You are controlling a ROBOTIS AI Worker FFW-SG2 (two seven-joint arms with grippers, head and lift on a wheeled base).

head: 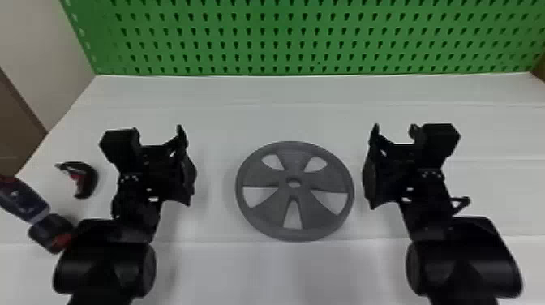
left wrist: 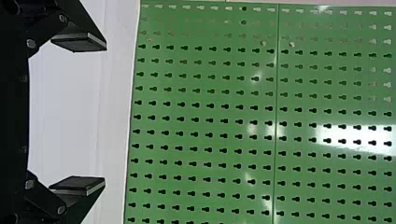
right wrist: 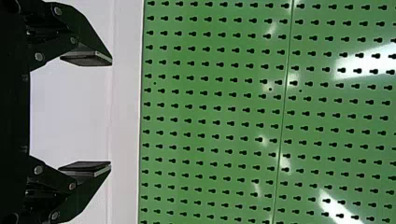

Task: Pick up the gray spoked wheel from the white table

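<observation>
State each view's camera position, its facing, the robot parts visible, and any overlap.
Head view: on the head, facing forward and down at the white table and gray spoked wheel; left arm and right arm show.
Left wrist view: on that wrist, facing the green pegboard; open left gripper.
Right wrist view: on that wrist, facing the pegboard too; open right gripper.
Shared by both wrist views: pegboard and some table.

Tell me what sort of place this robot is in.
Probably a workshop or robot test bench: a green pegboard stands behind a white table, and a power tool lies at the table's left, with the gray spoked wheel in the middle.
</observation>
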